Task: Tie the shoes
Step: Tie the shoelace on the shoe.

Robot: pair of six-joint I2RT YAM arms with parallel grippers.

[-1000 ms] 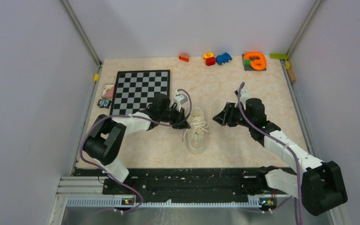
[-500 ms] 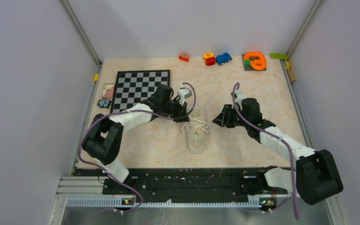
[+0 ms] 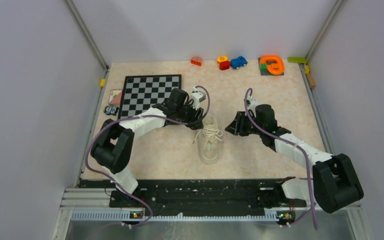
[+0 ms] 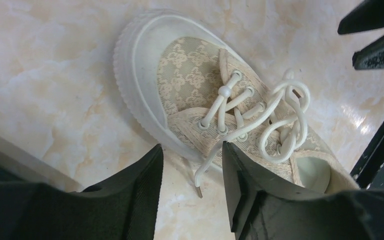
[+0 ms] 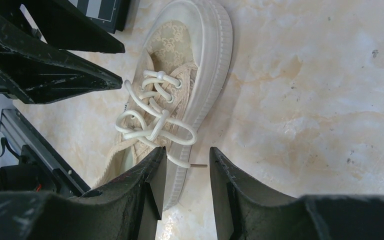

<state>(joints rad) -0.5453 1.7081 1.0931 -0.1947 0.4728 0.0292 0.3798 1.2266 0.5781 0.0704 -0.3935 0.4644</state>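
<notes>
On the worktop (image 3: 280,150) the shoe (image 3: 210,145) points its toe at the far edge; the left end effector (image 4: 192,150) and right end effector (image 5: 187,152) are spread, holding nothing.

The top view is bright and even, with soft light coming from above. The table (image 3: 290,100) looks pale and clear, and only faint, soft shadows lie under the arms. In the left wrist view the shoe (image 4: 190,85) is sharp, with a soft shadow beside its sole. A white shiny spot glows on the table at the right. The left gripper (image 4: 192,150), close to the camera, looks very dark and a little fuzzy. The right gripper (image 5: 187,150) looks just as dark.
</notes>
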